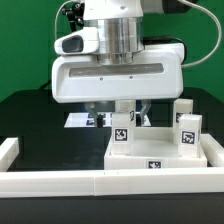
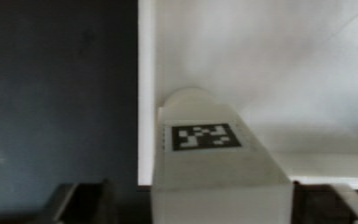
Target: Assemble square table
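The square table's white slab (image 1: 160,152) lies on the black table at the exterior view's right, with a tag on its front edge. A white tagged leg (image 1: 122,131) stands on its left part, under my gripper (image 1: 122,113). In the wrist view the leg (image 2: 208,150) is between my dark fingers (image 2: 101,205), which sit at its two sides; my gripper (image 2: 217,208) is closing on it. The slab (image 2: 282,60) lies pale behind it. Two more legs (image 1: 186,131) stand at the slab's right.
Long white rails (image 1: 50,182) border the front and the exterior view's left (image 1: 8,150). The marker board (image 1: 78,120) lies on the black table behind the slab. A green wall stands at the back.
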Tool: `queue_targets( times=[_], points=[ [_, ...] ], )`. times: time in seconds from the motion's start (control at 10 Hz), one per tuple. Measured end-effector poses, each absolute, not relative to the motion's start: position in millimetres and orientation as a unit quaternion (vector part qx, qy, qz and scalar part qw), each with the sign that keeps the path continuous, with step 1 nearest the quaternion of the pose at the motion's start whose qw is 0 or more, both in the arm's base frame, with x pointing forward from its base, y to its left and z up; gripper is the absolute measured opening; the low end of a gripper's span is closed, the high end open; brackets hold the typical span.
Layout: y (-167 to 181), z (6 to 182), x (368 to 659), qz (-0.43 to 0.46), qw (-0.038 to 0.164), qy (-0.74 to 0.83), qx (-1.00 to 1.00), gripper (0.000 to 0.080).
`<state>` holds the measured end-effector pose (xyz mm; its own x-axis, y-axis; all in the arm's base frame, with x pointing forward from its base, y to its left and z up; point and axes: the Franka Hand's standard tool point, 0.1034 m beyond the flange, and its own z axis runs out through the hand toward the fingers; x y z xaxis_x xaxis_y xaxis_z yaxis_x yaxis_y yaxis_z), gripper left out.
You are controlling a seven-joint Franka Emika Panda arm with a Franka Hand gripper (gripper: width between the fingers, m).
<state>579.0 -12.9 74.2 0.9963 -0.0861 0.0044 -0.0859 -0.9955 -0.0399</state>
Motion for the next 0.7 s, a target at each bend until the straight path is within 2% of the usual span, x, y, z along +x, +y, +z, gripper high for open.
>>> queue_targets(
  times=[0.1,0.2,0.4,0.7],
  points=[
    [-12.8,74.2,579.0,-0.003,0.02,0.046,-0.999,0.0371],
    [-12.9,74.1,579.0,-0.003,0.02,0.058,-0.998,0.0289],
    [-12.9,74.0,578.9,-0.002,0.02,0.079,-0.997,0.0289],
    [-13.3,73.0,579.3,0.0,0.025,0.263,-0.965,0.0289]
  ],
)
